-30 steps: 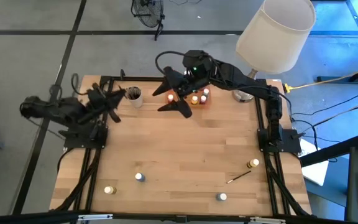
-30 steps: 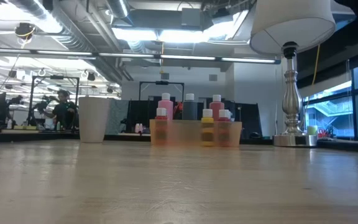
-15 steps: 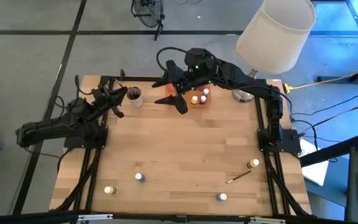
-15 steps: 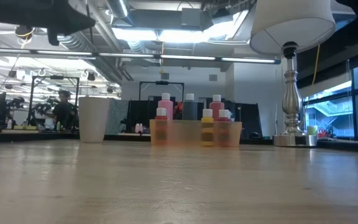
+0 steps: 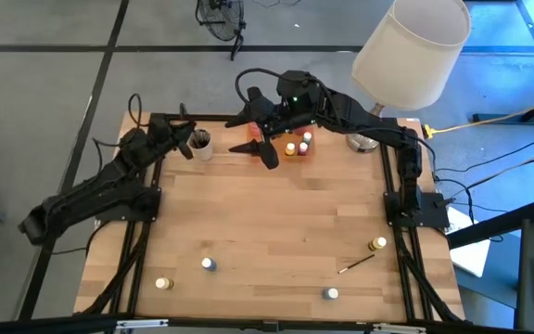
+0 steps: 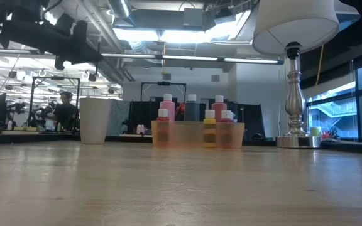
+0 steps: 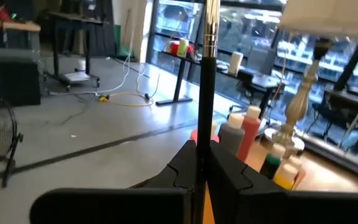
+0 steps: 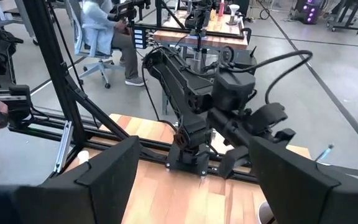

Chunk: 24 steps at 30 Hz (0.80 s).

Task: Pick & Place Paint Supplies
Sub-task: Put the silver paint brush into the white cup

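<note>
My left gripper is at the table's far left, beside the beige cup, shut on a thin dark brush. It shows high in the low view, above the cup. My right gripper hangs open above the left end of the orange tray, with nothing between its fingers. In the tray stand two pink bottles and a grey one with small pots. Several pots, such as a yellow-lidded one, and another brush lie near the table's front edge. My left gripper pinches the brush's dark shaft between its two shut fingers. The fingers come at it level and lie across it. The brush stands upright with its metal part above the fingers, lifted clear; its lower end is hidden behind the gripper.
A table lamp with a white shade stands at the far right corner, its base right of the tray. Black frame rails run along both sides. The middle of the wooden table is bare.
My left arm has swung round from the table's left edge toward the far edge and the cup, and has sunk. It has come into the top left of the low view and stays shut. My right gripper has stayed above the tray, still open.
</note>
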Each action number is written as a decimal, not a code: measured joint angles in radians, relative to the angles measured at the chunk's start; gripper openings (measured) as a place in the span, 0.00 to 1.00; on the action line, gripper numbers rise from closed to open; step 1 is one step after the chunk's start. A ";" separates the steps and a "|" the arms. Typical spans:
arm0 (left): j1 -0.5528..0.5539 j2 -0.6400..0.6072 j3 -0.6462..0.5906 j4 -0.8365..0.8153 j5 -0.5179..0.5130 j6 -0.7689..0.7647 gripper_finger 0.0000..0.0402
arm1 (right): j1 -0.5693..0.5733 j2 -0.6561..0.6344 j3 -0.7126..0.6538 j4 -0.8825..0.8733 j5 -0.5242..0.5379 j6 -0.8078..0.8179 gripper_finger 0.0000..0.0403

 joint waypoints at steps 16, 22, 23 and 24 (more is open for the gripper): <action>0.076 -0.053 -0.262 0.303 0.102 0.024 0.03 | 0.000 0.000 0.000 -0.023 -0.001 0.053 0.76; 0.076 -0.054 -0.261 0.253 0.077 0.089 0.03 | 0.000 0.000 0.000 -0.023 -0.002 0.053 0.76; 0.076 -0.054 -0.261 0.244 0.073 0.095 0.03 | 0.000 0.000 0.000 -0.024 -0.002 0.053 0.76; 0.076 -0.054 -0.261 0.241 0.068 0.102 0.03 | 0.000 0.000 0.000 -0.026 -0.003 0.053 0.76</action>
